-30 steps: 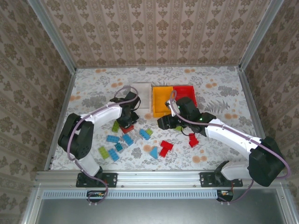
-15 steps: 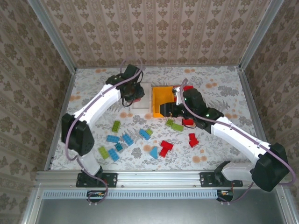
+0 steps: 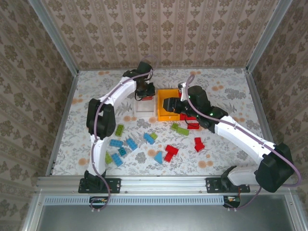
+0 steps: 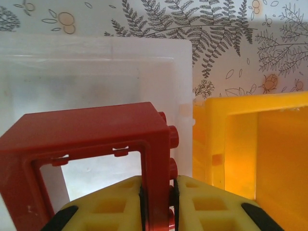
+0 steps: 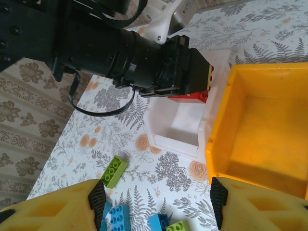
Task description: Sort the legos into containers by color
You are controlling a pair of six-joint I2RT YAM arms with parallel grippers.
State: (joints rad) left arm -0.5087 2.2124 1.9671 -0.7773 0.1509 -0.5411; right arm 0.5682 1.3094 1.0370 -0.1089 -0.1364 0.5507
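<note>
The left fingers [image 4: 211, 204] pinch the red frame [image 4: 86, 134] over the white bin [image 4: 96, 62] (studs toward the yellow bin [image 4: 250, 144]). The right fingers [image 5: 260, 207] stand apart, empty.

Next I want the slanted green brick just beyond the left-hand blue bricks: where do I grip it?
I'd grip the green brick across its two long sides at mid-length, coming straight down: it lies flat, studs up, with bare table along both long sides.

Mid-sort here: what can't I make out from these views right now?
- Red bin contents: top view, right arm covers it.
- White bin floor: left wrist view, red frame blocks part.
- Yellow bin: right wrist view, picture edge cuts off its right side.
</note>
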